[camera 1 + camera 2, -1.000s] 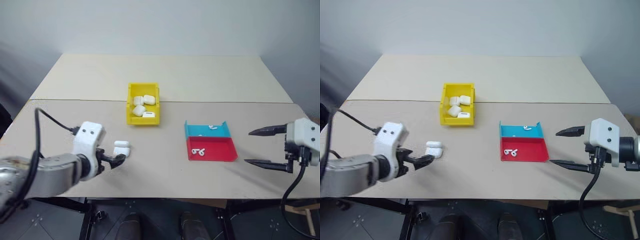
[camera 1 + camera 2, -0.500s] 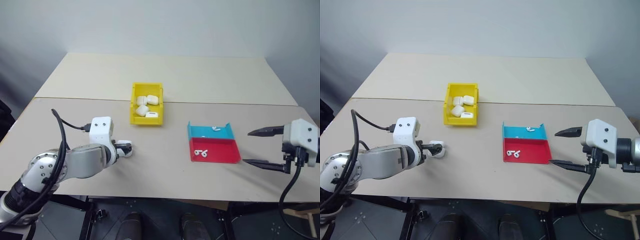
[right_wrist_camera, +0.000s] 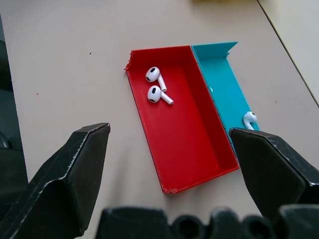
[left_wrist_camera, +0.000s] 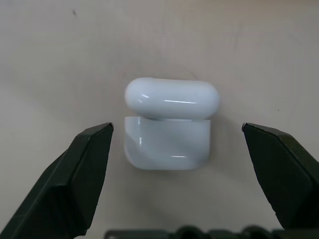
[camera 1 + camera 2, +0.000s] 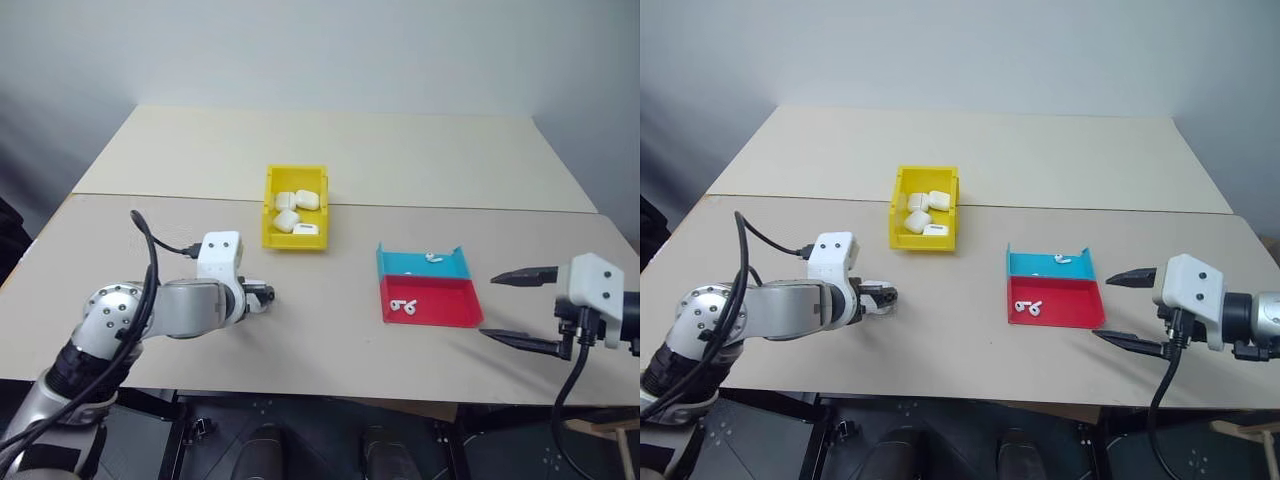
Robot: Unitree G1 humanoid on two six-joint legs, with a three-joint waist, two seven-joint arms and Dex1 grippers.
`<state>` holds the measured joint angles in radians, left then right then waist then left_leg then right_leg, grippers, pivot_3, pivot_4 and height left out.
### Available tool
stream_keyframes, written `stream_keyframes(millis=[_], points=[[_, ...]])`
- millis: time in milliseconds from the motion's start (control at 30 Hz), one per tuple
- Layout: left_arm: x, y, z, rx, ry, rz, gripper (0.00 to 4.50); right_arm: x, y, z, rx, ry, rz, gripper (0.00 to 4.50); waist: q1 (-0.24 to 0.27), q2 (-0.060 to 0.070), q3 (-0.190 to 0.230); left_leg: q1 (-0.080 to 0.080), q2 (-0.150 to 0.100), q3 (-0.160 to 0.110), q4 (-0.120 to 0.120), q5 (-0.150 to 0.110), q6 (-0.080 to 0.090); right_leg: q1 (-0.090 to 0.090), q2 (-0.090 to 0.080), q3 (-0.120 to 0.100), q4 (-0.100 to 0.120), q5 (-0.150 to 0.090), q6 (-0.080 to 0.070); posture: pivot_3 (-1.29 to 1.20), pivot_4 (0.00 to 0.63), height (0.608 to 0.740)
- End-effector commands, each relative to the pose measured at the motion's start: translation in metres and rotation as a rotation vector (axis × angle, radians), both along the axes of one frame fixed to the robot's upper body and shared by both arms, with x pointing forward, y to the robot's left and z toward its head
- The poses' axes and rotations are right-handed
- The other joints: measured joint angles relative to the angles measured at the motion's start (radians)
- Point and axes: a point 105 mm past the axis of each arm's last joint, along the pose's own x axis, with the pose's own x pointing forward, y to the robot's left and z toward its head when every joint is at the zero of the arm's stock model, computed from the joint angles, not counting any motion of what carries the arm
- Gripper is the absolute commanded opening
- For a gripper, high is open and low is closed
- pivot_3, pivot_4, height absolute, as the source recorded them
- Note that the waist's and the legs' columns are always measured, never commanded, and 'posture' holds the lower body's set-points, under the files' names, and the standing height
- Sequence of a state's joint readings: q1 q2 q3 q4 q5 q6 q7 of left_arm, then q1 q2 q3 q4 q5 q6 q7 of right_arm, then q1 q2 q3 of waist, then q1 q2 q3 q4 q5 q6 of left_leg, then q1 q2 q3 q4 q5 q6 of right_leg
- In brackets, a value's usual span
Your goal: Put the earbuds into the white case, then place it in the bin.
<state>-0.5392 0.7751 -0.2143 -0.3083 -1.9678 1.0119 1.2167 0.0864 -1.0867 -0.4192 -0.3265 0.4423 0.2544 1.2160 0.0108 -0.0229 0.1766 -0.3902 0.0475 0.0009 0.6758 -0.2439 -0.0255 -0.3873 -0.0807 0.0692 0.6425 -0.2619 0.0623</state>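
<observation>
While the left gripper brackets the white case on the table, nothing is gripped yet.

Case position: near-left part of the table, near side of the bin, well left of the red and blue tray; flip lid swung open, body lying flat.

Left gripper: fingers spread wide, one on each side of the case, clear gaps both sides, no contact.

Right gripper: fingers spread, empty, hovering just right of the tray.

Earbuds: two lie together in the red half, stems out; a third white piece sits in the blue half.

Bin contents: several identical cases already inside.

Handling, case (judgement): light, rigid, glossy shell; likely to slide or squirt out under an off-centre pinch. Take the lower body across its flat side walls, below the hinge line, so the lid stays free.

Handling, earbuds (judgement): tiny, smooth, easily flicked; pinch at the bulb, not the stem.

Risk: pushing the case along the table before closing.
</observation>
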Motion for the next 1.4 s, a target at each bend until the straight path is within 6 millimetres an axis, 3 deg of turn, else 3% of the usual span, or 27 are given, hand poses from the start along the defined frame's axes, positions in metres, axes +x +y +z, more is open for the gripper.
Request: stream_keyframes(millis=[33, 800, 900, 1033, 1133, 1300, 1400], points=[[0.002, 0.003, 0.004, 0.025, -0.009, 0.001, 4.50, -0.001, 0.000, 0.010, -0.003, -0.050, -0.007, 4.45, -0.001, 0.000, 0.000, 0.000, 0.000, 0.000, 0.000, 0.000, 0.000, 0.000, 0.000, 0.000, 0.000, 0.000, 0.000, 0.00, 0.150, 0.740], [0.005, 0.002, -0.011, 0.018, 0.070, 0.002, 4.50, 0.001, -0.004, 0.007, -0.022, -0.051, -0.036, 4.45, 0.001, 0.000, 0.000, 0.000, 0.000, 0.000, 0.000, 0.000, 0.000, 0.000, 0.000, 0.000, 0.000, 0.000, 0.000, 0.00, 0.150, 0.740], [0.003, 0.004, -0.015, 0.044, 0.087, -0.003, 3.90, 0.000, -0.003, 0.007, -0.020, -0.054, -0.035, 4.50, 0.001, 0.000, 0.000, 0.000, 0.000, 0.000, 0.000, 0.000, 0.000, 0.000, 0.000, 0.000, 0.000, 0.000, 0.000, 0.00, 0.150, 0.740], [0.003, 0.004, -0.017, 0.028, 0.094, 0.004, 2.77, 0.000, -0.004, 0.008, -0.022, -0.054, -0.036, 4.50, 0.001, 0.000, 0.000, 0.000, 0.000, 0.000, 0.000, 0.000, 0.000, 0.000, 0.000, 0.000, 0.000, 0.000, 0.000, 0.00, 0.150, 0.740], [0.002, 0.003, -0.016, 0.033, 0.087, -0.001, 2.77, 0.000, -0.004, 0.008, -0.025, -0.055, -0.037, 4.50, 0.001, 0.000, 0.000, 0.000, 0.000, 0.000, 0.000, 0.000, 0.000, 0.000, 0.000, 0.000, -0.001, 0.000, 0.000, 0.00, 0.150, 0.740], [0.004, 0.007, 0.007, 0.085, -0.004, -0.047, 2.77, 0.002, -0.004, 0.010, -0.030, -0.062, -0.038, 4.50, 0.000, 0.000, 0.000, 0.000, 0.000, 0.000, 0.000, 0.000, 0.000, 0.000, 0.000, 0.000, -0.001, 0.000, 0.000, 0.00, 0.150, 0.740], [0.003, 0.006, 0.042, 0.064, -0.136, -0.145, 2.77, 0.003, -0.004, 0.016, -0.032, -0.080, -0.032, 4.50, -0.002, -0.001, 0.000, -0.001, 0.000, 0.000, 0.000, 0.000, -0.001, -0.001, 0.000, 0.000, -0.001, 0.000, 0.000, 0.00, 0.150, 0.740]])
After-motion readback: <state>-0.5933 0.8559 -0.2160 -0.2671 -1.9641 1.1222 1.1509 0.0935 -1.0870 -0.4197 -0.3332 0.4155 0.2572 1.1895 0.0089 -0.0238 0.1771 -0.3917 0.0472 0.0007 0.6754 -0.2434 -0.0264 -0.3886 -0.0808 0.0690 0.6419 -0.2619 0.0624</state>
